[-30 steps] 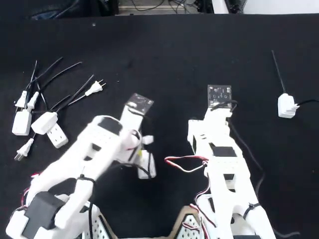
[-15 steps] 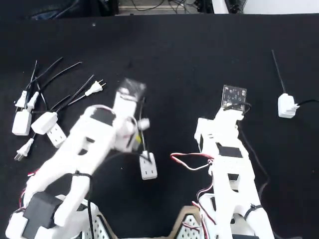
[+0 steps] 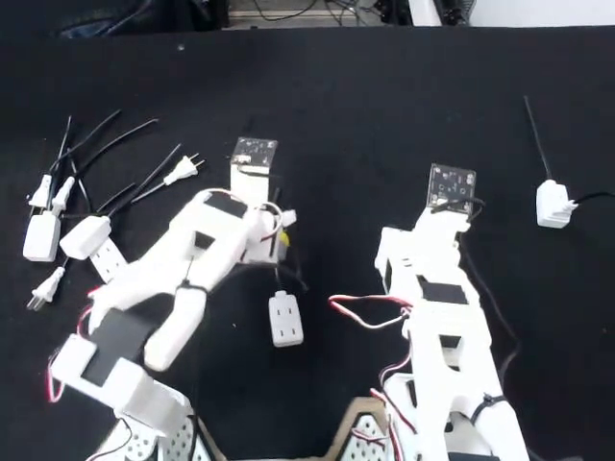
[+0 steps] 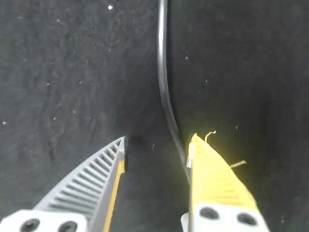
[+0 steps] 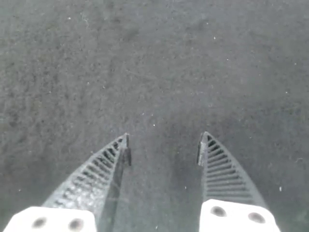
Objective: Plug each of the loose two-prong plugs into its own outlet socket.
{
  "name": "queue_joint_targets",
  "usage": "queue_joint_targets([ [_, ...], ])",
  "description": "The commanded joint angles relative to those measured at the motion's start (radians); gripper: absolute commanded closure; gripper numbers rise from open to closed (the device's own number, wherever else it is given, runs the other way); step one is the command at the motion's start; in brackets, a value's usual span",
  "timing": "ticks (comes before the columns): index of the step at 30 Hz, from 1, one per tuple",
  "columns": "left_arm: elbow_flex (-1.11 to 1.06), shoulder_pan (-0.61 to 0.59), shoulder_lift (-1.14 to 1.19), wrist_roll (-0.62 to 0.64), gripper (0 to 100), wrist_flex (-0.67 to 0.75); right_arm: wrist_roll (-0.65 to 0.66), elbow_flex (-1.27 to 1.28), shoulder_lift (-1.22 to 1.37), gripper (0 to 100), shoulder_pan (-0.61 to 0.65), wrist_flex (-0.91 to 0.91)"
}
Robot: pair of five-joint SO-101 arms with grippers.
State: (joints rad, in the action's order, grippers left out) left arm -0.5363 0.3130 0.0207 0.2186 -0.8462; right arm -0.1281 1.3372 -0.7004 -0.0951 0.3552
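Left claw (image 4: 158, 140) swung clear of socket (image 3: 285, 320), now wide over a cord (image 4: 163, 72); right claw (image 5: 165, 135) wide, empty. Plugs (image 3: 183, 171) still loose.

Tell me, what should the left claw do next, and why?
Probably shut the left gripper on the black cord. Its fingers stand open and hold nothing, and the cord runs between them, close by the yellow one.

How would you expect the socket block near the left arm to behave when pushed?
The socket block looks small and flat, so it would probably slide, not roll. Its thin cord seems floppy and might tug it askew.
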Motion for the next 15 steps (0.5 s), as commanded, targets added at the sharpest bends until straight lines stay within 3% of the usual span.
queue_joint_targets([
  [1, 0.094, 0.012, 0.028, 0.043, 79, 0.011, -0.009, -0.077, -0.03, 78.3, -0.015, 0.003],
  [7, 0.087, 0.013, 0.04, 0.044, 79, 0.014, -0.009, -0.077, -0.03, 78.3, -0.015, 0.003],
  [15, 0.044, -0.145, 0.068, 0.037, 79, -0.011, -0.009, -0.077, -0.03, 78.3, -0.015, 0.003],
])
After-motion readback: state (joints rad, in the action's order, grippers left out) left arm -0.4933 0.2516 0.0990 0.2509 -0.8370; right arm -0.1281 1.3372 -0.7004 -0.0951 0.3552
